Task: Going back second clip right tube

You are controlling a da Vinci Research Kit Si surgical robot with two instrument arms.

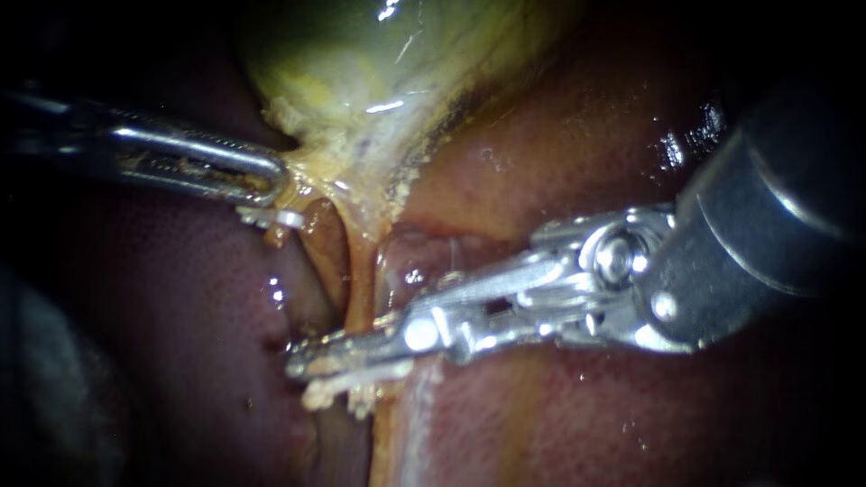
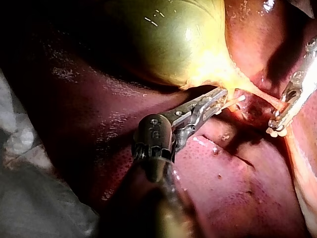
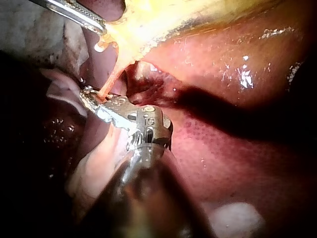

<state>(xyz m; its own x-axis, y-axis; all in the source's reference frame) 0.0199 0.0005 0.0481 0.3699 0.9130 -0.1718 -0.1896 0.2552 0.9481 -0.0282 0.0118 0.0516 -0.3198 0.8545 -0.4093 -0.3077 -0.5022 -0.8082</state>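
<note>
Endoscope view: liver (image 1: pixel 577 153) is filling most of the field, dark red and wet, glinting under the light. Gallbladder (image 1: pixel 379 54) is sitting at the top, green-yellow, narrowing down into a pale yellow neck.

Right instrument (image 1: pixel 305 379) is coming in from the upper right on a thick shaft. Its wrist is bending so the jaws are lying almost level and pointing toward the view's left. Jaws are closed together across the tube, with a pale clip showing just below them, which is carrying pale crumbs of tissue.

Left instrument (image 1: pixel 275 185) is reaching in from the left, near level. Its jaws are clamping the yellow tissue at the gallbladder's neck.

Tube (image 1: pixel 358 289) is running as a thin orange strand from that neck down to the right instrument's jaws, crossing them about mid-length.

Small white piece (image 1: pixel 271 217) is hanging just under the left jaws; can't tell what it is.

Right wrist view: tube (image 3: pixel 111 79) is coming down onto the jaws, and the left instrument (image 3: pixel 101 27) is sitting well ahead of them.

Left wrist view: right instrument (image 2: pixel 275 128) is hanging beside the left jaws, apart from them.
</note>
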